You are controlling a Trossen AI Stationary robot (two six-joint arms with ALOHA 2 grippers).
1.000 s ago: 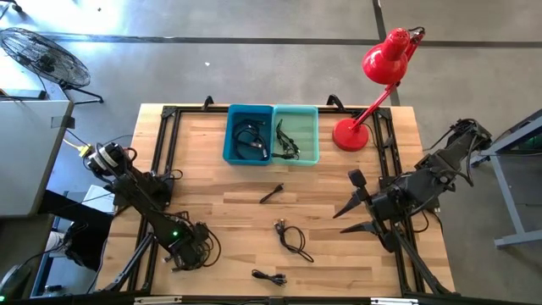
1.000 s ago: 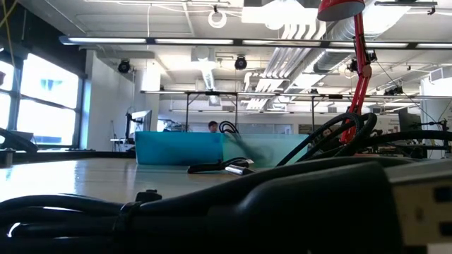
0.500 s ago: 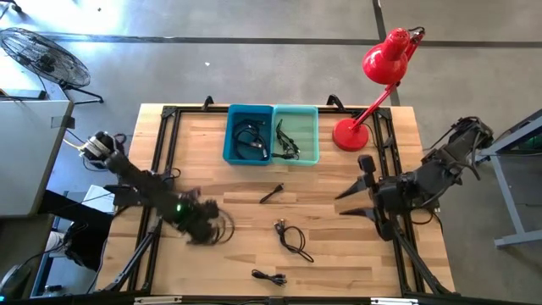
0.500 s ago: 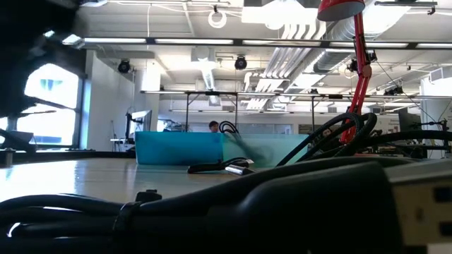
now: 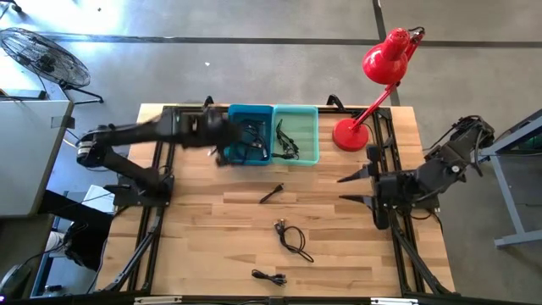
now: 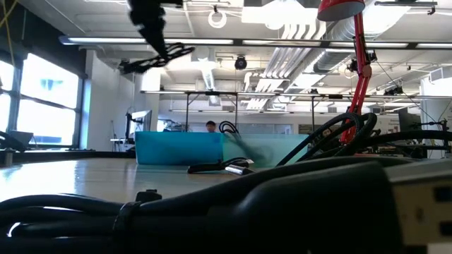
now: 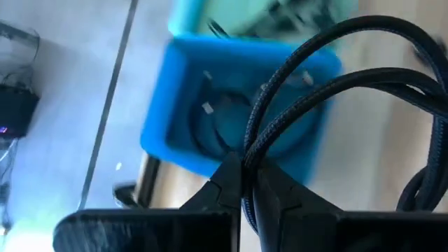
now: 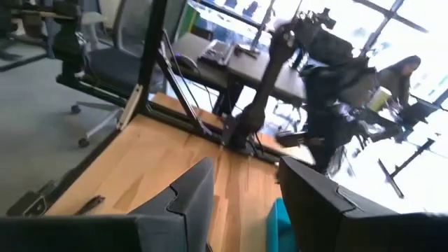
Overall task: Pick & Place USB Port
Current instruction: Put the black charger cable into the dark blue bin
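My left gripper (image 5: 222,144) (image 7: 243,175) is raised above the left rim of the blue bin (image 5: 250,134) (image 7: 210,119) and is shut on a black braided cable (image 7: 294,77). In the low view the cable (image 6: 152,63) hangs high over the table. The blue bin holds a coiled black cable. Three more black cables lie flat on the wood: one at mid-table (image 5: 271,193), one nearer (image 5: 292,238), one by the near edge (image 5: 269,276). My right gripper (image 5: 357,188) (image 8: 241,189) is open and waits over the table's right side. My left gripper pinches the braided cable between its two fingers, where several strands run side by side (image 7: 246,157). The loops fan out beyond the fingertips. The cable is lifted clear of the table and hangs over the blue bin.
A teal bin (image 5: 296,134) with a cable in it stands against the blue bin's right side. A red desk lamp (image 5: 351,131) stands at the far right corner. Black frame rails (image 5: 161,161) run along the table's left and right sides. Bare wood lies between the loose cables.
My left arm has swung fast from the near left of the table up and toward the far edge, carrying the cable from the tabletop to above the blue bin. My right gripper has drifted a little toward the far edge and turned.
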